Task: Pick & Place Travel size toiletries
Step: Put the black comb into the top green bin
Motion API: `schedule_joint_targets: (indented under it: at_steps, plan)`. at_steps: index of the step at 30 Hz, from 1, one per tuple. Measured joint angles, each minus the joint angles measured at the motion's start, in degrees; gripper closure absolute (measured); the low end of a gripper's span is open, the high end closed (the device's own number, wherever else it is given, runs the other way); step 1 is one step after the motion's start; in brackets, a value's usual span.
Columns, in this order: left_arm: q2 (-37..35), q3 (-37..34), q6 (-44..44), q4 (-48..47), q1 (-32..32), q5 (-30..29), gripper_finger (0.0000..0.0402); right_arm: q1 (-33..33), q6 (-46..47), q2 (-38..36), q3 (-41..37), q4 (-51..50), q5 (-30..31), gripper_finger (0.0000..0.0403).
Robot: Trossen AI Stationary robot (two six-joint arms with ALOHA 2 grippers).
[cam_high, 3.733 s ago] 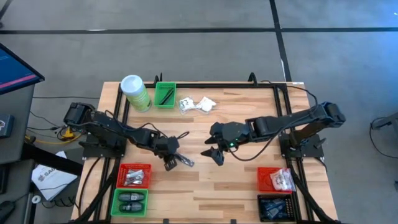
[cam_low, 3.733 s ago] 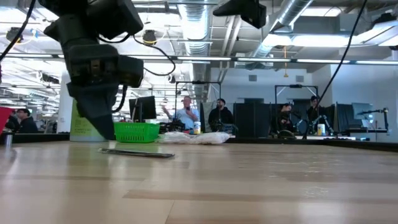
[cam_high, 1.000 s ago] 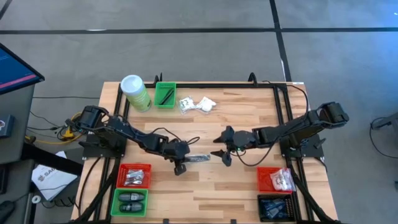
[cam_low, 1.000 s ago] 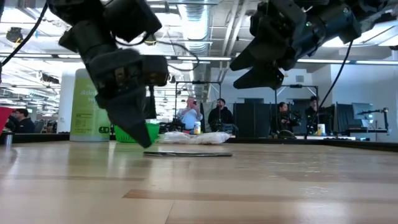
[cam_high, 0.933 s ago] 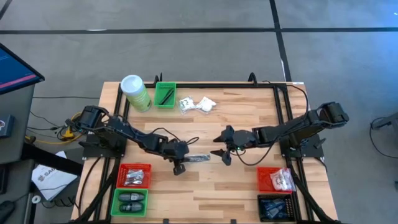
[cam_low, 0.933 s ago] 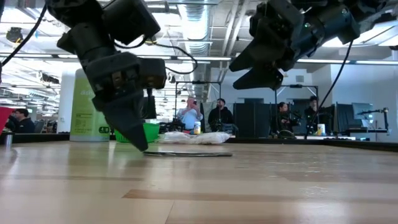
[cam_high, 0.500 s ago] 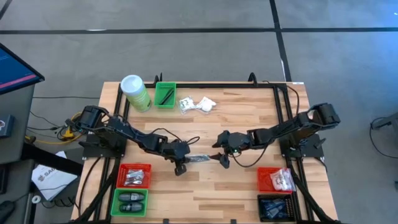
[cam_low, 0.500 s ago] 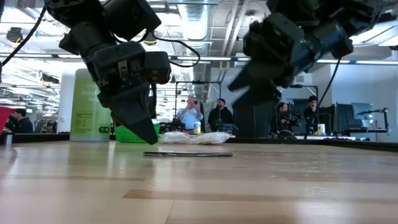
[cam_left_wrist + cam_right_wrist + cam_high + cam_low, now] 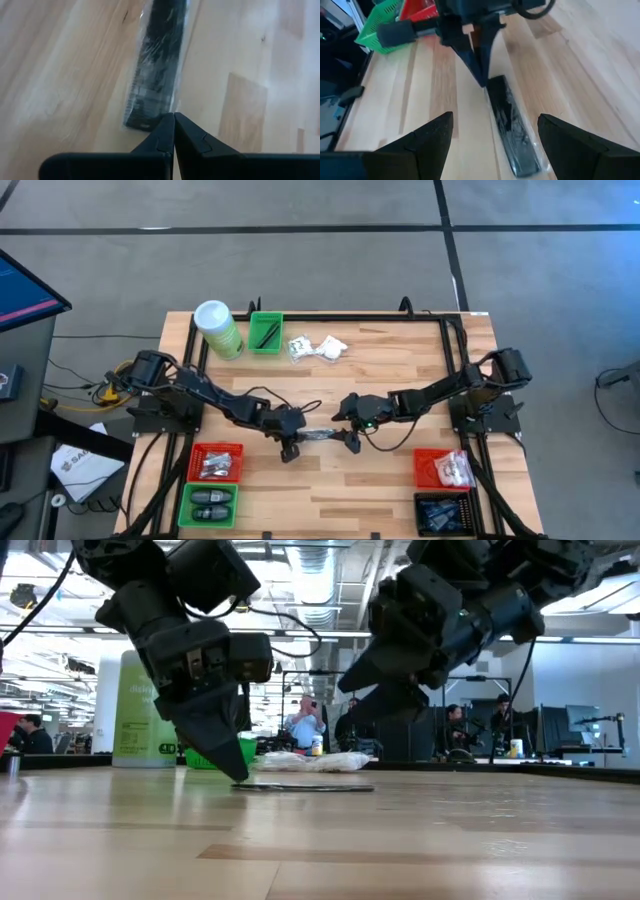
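A flat dark packet in a clear wrapper [image 9: 318,436] lies on the wooden table near its middle; it also shows in the low view [image 9: 305,788]. My left gripper [image 9: 292,443] is shut, and its tips are down at the packet's left end [image 9: 173,118]. My right gripper [image 9: 344,428] is open. It hangs a little above the packet's right end [image 9: 512,125], slanting down toward the table's left and touching nothing [image 9: 348,705]. More toiletries, white sachets [image 9: 316,347], lie at the back of the table. My left gripper meets the packet's left end [image 9: 150,120] with the tips of its shut fingers [image 9: 482,82]. The fingers slant down from the table's left, roughly in line with the packet's length. The packet lies flat on the table.
A green canister with a white lid [image 9: 217,328] and a green bin [image 9: 265,332] stand at the back left. A red bin [image 9: 215,463] and a green bin [image 9: 209,505] sit front left. A red bin [image 9: 444,469] and a black bin [image 9: 444,513] sit front right.
My right gripper has come down, closing in on the packet's right end, still open. The left gripper and the packet have moved toward the table's right.
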Motion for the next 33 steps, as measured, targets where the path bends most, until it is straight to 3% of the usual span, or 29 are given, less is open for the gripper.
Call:
schedule_joint_targets:
  at_steps: [19, 26, 33]
  plan:
    - [4.2, 0.1, -0.9, 0.6, 0.0, 2.0, 0.0401, -4.7, -0.2, 1.1, 1.1, -3.2, -0.4, 0.0122]
    - [4.2, 0.1, 0.3, 0.6, 0.0, 2.1, 0.0401, -7.8, -3.4, 1.1, 1.1, -3.5, -9.2, 0.0122]
    - [4.3, 0.0, 0.6, 0.7, 0.0, 2.0, 0.0401, -8.1, -4.2, 1.1, 1.1, -5.4, -13.3, 0.0122]
